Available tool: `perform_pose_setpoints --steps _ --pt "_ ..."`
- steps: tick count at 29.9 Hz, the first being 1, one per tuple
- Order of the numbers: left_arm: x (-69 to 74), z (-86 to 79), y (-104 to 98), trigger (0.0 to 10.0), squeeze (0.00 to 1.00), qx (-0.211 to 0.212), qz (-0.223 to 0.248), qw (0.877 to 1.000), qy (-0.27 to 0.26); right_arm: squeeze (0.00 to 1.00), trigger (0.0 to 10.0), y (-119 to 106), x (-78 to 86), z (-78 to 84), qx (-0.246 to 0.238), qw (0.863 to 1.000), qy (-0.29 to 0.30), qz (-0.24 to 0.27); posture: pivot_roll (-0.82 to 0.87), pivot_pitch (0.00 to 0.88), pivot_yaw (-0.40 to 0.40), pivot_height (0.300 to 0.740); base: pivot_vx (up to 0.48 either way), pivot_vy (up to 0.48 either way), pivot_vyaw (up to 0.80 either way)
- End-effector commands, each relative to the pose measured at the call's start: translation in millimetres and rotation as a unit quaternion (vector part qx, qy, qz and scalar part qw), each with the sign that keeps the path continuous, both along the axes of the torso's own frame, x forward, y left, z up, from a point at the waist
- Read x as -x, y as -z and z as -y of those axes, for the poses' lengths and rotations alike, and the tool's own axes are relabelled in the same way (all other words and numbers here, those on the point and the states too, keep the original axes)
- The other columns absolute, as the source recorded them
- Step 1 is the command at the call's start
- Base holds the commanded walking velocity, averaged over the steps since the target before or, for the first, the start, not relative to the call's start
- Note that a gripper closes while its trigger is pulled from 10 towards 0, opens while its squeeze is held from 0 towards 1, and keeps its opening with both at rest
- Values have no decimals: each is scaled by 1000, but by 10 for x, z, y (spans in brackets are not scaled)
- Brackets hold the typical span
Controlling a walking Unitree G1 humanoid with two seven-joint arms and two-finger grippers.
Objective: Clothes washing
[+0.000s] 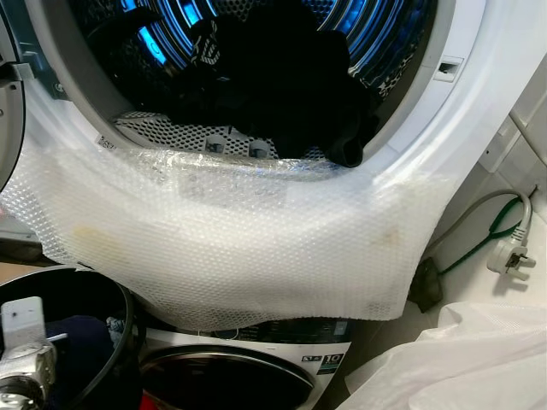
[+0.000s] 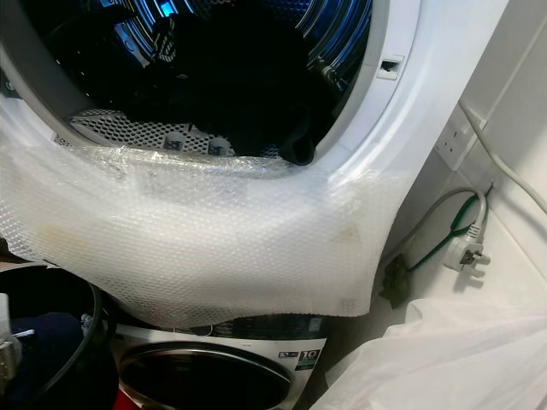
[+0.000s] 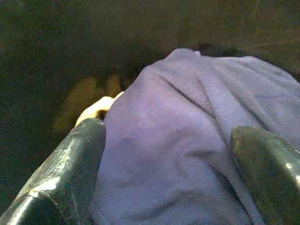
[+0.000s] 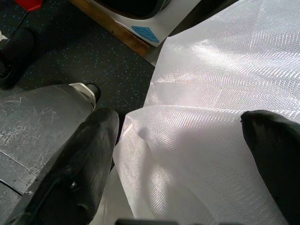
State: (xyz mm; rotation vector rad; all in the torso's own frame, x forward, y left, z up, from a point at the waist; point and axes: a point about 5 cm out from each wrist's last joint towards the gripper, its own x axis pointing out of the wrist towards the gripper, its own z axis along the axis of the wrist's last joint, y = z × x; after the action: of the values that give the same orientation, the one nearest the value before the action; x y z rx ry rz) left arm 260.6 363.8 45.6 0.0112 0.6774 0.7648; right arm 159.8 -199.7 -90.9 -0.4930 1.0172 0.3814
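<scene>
Clothes (image 3: pixel 187 140) of dark blue cloth lay between the spread fingers (image 3: pixel 70 173) of the left gripper (image 3: pixel 173 187), down inside a black basket (image 1: pixel 128 320) at the lower left of the head views. Fingers stood wide to either side of the fabric, not pinched on it; released, with cloth bulging up between. Something pale and yellowish (image 3: pixel 96 108) was noted deeper in the basket, too dim to identify.

Right gripper (image 4: pixel 183 168) was found held over a white woven bag (image 4: pixel 220 84), fingers likewise apart and gripping nothing. Dark speckled floor (image 4: pixel 70 61) beside the bag.

Upper machine's drum (image 1: pixel 282 51) stood open, lit blue, with dark laundry (image 1: pixel 282 94) already heaped inside, one piece sagging toward the door rim. Bubble wrap (image 1: pixel 239 248) was draped over the sill and hung down across the front, covering the top of the lower machine (image 1: pixel 248 371). Grey plug (image 1: pixel 511 258) and green cable (image 1: pixel 487 235) lay on the ledge to the right, well apart from the work.

Judged step: picking the blue garment from the basket for loading. Recommended: press down into the thickest fold before closing, so as to take a full bunch rather than a single layer; lift straight up clear of the basket rim; carry high over the bubble wrap to avoid snagging or dragging it; release deep in the drum, behind the sagging piece.
</scene>
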Motion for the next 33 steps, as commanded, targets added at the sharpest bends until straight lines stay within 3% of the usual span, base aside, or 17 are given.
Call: perform_pose_setpoints --steps 1,6,11,15,21,27,33 --pt "50 -45 11 10000 0 -2 0 1000 -4 0 10000 -9 -4 32 3 1000 1 5 1 0 -98 740 0 0 0" --pt "97 -87 23 10000 0 -8 -12 1000 -11 0 10000 -31 -42 52 6 1000 -14 8 -4 0 -137 740 0 0 0" --pt "106 -56 64 10000 0 19 -6 999 -27 0 10000 -66 -85 116 16 999 -29 16 -33 0 -161 740 0 0 0" --pt "23 83 107 10000 0 52 -1 999 -17 0 10000 -83 -67 214 21 999 -25 17 -56 0 -174 740 0 0 0" --pt "-10 199 170 10000 0 55 -16 998 5 0 10000 -81 -13 283 26 999 -24 16 -99 0 -180 740 0 0 0" --pt "-106 435 248 10000 0 93 -12 995 25 0 10000 -80 115 442 39 999 -17 13 -147 0 -198 740 0 0 0" --pt "-129 591 322 10000 0 100 -26 994 34 0 10000 -84 184 519 43 999 -19 9 -157 0 -204 740 0 0 0"
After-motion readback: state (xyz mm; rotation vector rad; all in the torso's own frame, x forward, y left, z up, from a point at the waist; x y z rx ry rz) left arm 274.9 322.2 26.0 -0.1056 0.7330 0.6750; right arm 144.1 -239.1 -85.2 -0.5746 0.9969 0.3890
